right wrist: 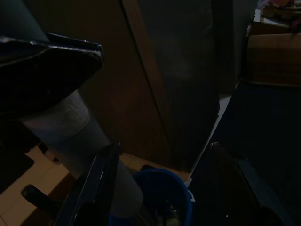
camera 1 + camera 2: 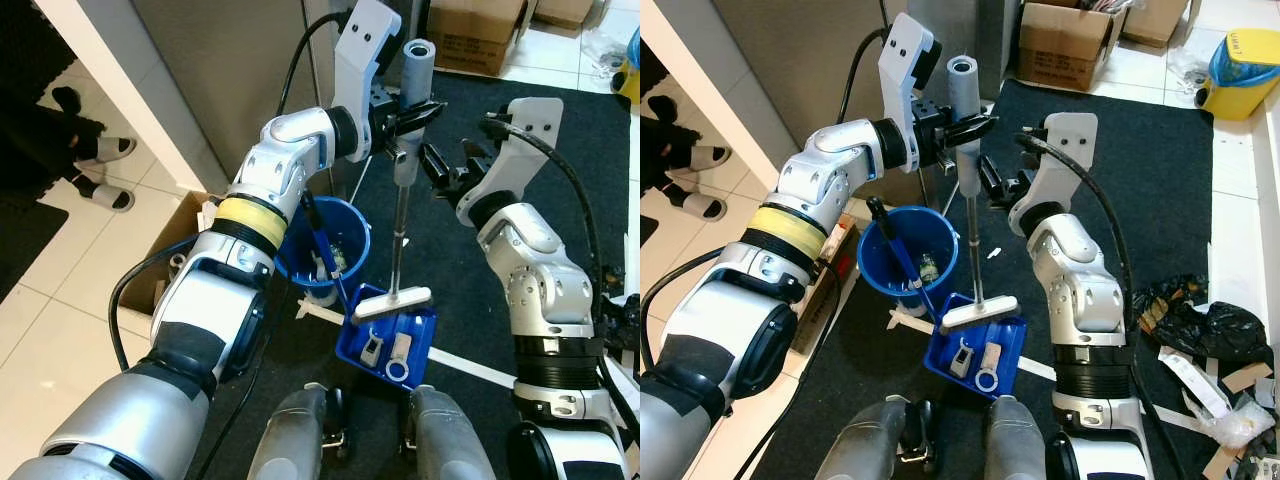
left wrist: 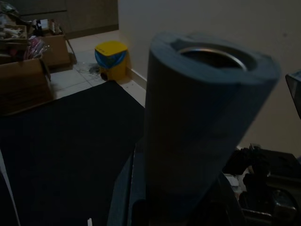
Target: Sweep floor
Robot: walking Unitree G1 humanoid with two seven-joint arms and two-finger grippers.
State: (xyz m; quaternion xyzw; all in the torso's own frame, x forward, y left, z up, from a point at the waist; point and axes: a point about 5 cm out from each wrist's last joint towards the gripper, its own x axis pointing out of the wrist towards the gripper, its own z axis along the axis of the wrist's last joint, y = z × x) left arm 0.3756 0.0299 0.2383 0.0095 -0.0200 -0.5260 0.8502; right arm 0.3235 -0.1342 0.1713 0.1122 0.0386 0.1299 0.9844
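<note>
While my left gripper clamps the broom by its foam grip above the dustpan, it should handle light and stiff; right gripper released

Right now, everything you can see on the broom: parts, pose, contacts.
The broom stands nearly upright: a thick grey foam-looking grip over a hollow metal tube at the top, a thin metal shaft below, and a flat white head at the bottom. The head rests across the rim of the blue dustpan, which lies on the dark mat beside the blue bucket. The left gripper is clamped on the grip around its middle. The right gripper, fingers open, sits close beside the shaft, apparently not touching it.
</note>
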